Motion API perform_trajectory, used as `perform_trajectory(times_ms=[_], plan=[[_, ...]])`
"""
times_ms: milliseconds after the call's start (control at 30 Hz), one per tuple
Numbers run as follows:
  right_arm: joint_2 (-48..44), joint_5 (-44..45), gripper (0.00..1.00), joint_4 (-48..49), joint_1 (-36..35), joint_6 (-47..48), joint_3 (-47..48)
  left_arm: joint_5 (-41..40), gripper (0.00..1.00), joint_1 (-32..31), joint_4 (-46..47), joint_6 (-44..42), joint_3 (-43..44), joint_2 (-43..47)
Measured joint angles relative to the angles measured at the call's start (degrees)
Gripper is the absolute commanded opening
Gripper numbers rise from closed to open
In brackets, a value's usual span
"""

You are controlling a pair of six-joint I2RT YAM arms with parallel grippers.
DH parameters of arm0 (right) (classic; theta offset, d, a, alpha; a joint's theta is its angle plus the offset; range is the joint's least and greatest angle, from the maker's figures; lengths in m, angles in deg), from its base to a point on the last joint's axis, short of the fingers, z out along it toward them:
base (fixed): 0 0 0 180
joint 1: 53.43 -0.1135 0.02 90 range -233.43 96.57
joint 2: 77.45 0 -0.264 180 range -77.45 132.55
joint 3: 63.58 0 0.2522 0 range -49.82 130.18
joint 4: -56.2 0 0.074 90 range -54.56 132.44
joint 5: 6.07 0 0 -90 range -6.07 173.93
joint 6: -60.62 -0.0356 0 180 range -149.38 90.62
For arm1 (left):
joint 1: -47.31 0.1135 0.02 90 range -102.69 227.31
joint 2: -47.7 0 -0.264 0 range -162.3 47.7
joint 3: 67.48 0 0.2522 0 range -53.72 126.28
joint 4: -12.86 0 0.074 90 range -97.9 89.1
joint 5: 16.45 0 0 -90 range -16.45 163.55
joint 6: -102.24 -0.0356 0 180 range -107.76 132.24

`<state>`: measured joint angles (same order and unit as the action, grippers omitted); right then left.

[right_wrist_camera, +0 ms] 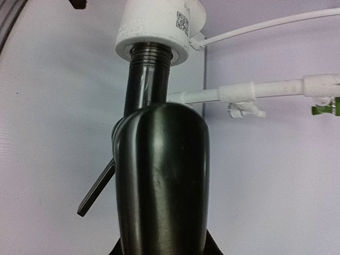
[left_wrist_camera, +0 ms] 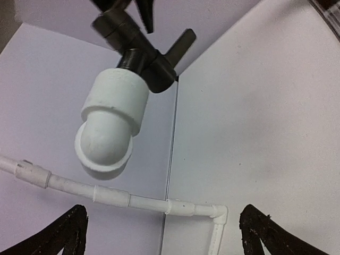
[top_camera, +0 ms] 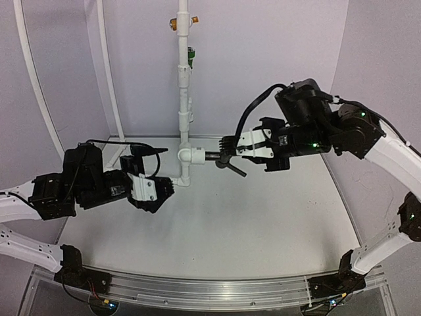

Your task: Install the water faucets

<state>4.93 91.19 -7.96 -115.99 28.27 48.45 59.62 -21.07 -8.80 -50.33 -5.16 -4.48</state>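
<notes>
The black water faucet (top_camera: pixel 219 158) lies level, its threaded end in a loose white elbow (top_camera: pixel 187 156) clear of the tall pipe. My right gripper (top_camera: pixel 229 150) is shut on the faucet's body. In the right wrist view that dark body (right_wrist_camera: pixel 159 180) fills the middle. Its thread enters the white fitting (right_wrist_camera: pixel 156 26), and its lever (right_wrist_camera: pixel 95 191) points down to the left. My left gripper (top_camera: pixel 164 172) stands open just left of the pipe's foot. The left wrist view shows its fingertips (left_wrist_camera: pixel 64 234) wide apart with nothing between, below the elbow (left_wrist_camera: pixel 109 127) and the faucet (left_wrist_camera: pixel 143 50).
The white pipe (top_camera: pixel 183 92) rises at the back middle, with an orange valve (top_camera: pixel 184 22) on top and a green fitting (top_camera: pixel 191 58) below it. Thin white curved tubes (top_camera: pixel 39 99) run along the left wall. Purple walls close in the white floor.
</notes>
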Motion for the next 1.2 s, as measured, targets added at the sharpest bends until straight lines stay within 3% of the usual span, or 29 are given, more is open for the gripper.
perform_trajectory(times_ms=[200,367,567,833,1200], plan=[[-5.9,7.1,0.0,11.4,0.2,8.5,-4.6,-1.9,1.0,0.6,-7.8,30.1,11.1,-2.6],[-8.2,9.6,0.0,19.6,0.2,15.6,-9.5,12.8,0.99,6.4,-12.6,51.7,17.5,-6.7],[-8.9,11.2,0.0,25.7,-0.2,22.6,-16.3,32.6,0.94,17.0,-12.3,72.1,18.2,-10.5],[-9.4,13.3,0.0,29.6,-1.9,27.3,-19.6,45.7,0.84,19.8,-8.0,90.6,21.9,-15.3],[-10.1,14.4,0.0,36.7,-3.9,28.7,-20.3,51.9,0.83,21.9,-4.0,101.2,22.4,-18.9]])
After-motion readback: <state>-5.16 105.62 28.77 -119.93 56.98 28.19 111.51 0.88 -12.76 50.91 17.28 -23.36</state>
